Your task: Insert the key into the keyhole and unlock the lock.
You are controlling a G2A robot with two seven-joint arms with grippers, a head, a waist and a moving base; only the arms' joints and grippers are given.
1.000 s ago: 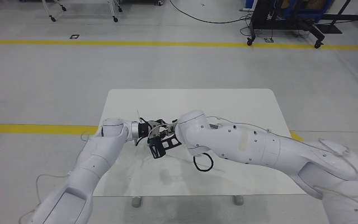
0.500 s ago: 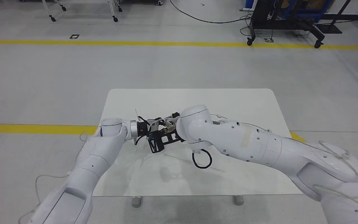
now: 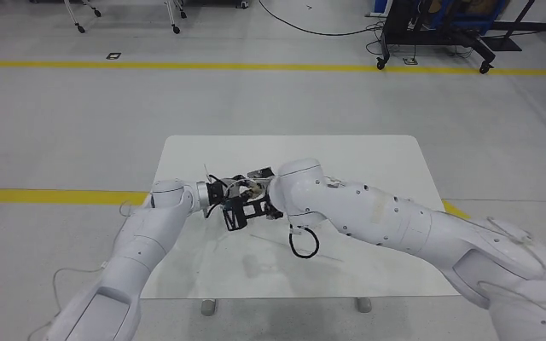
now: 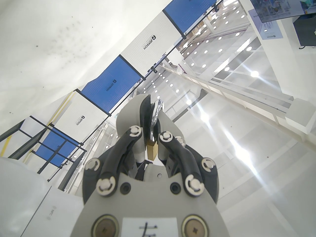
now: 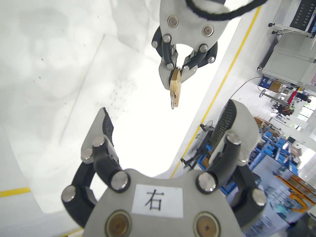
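Note:
A small brass padlock [image 5: 175, 85] is pinched in my left gripper [image 5: 175, 81], which is shut on it and holds it above the white table [image 5: 74, 75]. The lock's end face with the keyhole [image 5: 175, 96] points toward my right gripper [image 5: 167, 112]. A small silver piece [image 5: 172, 105] sticks out at that end; I cannot tell if it is the key. In the left wrist view, brass [image 4: 151, 152] and a silver part [image 4: 156, 114] sit between the fingers. The right gripper is open and empty, a short way from the lock. In the top view both grippers meet near the table's left side [image 3: 239, 206].
The table [image 3: 367, 162] spreads out beneath the arms. A black cable loop [image 3: 303, 243] hangs from the right arm over the table. Yellow floor lines [image 3: 77, 196] run past the table's left edge.
The right arm has stayed about where it was, but its gripper has opened near the left gripper. The left gripper has barely moved with the lock.

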